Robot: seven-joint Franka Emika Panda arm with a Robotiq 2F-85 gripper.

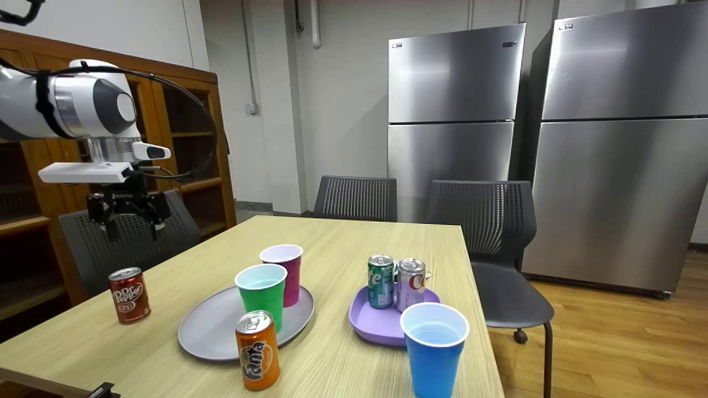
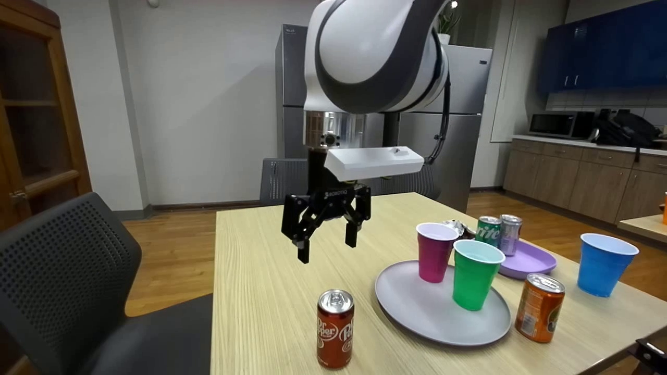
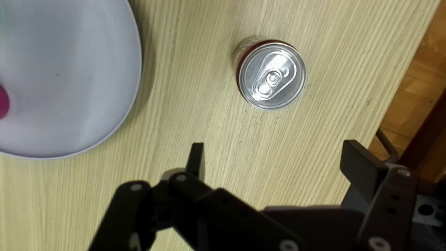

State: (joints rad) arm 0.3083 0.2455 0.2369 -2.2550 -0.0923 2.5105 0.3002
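My gripper [image 2: 327, 247] hangs above the table with its jaws wide apart and nothing between them. In the wrist view its fingertips [image 3: 197, 153] stand over bare wood. Nearest to it is a dark red Dr Pepper can [image 3: 272, 75], upright on the table and apart from the fingers; both exterior views show this can [image 1: 129, 296] below the gripper. A grey round plate [image 2: 411, 307] lies beside the can. On that plate stand a magenta cup [image 2: 434, 258] and a green cup [image 2: 474, 276], both upright. An orange Fanta can [image 1: 258, 354] is upright close by the plate's rim.
A purple plate [image 1: 368, 326] bears a green Sprite can [image 1: 380, 284] and a pale lilac can [image 1: 411, 284]. Crumpled foil [image 2: 458, 227] lies behind them. A blue cup [image 1: 434, 359] stands near the table's edge. Dark chairs [image 2: 68, 271] surround the table.
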